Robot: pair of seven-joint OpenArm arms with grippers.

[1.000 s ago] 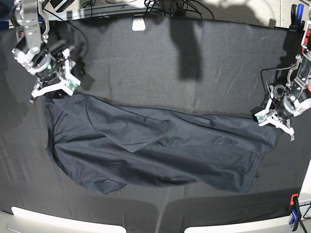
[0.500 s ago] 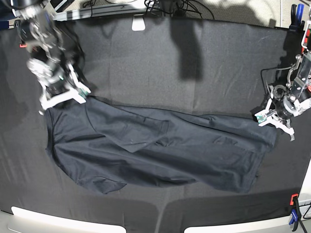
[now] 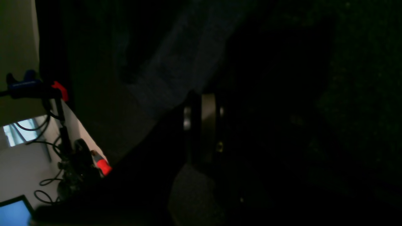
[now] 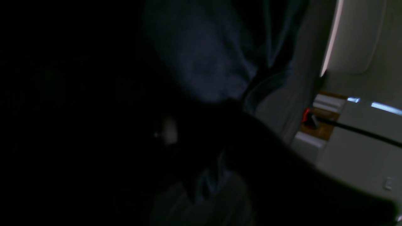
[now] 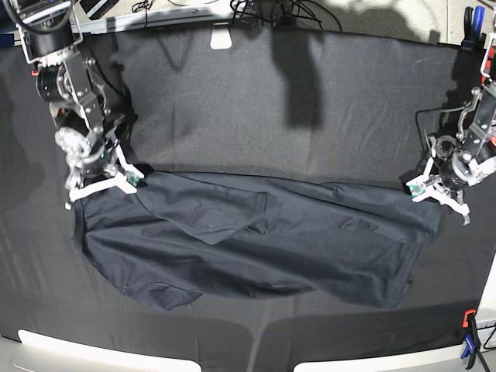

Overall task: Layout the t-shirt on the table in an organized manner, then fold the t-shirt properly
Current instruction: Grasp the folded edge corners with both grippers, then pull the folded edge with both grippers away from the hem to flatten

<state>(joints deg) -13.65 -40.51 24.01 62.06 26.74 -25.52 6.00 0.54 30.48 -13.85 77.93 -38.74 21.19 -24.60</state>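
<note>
Still layout stage: t-shirt (image 5: 248, 236) lies rumpled mid-table (image 5: 310, 116). Left gripper (image 5: 439, 192) clamped on its 3 o'clock edge; right gripper (image 5: 101, 180) at 9 o'clock corner, grip unclear. Next probably calls for pulling apart to flatten.

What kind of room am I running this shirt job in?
Likely a robotics lab bench: a table draped in black cloth, a clamp at its corner, and tangled cables along the far edge.
</note>
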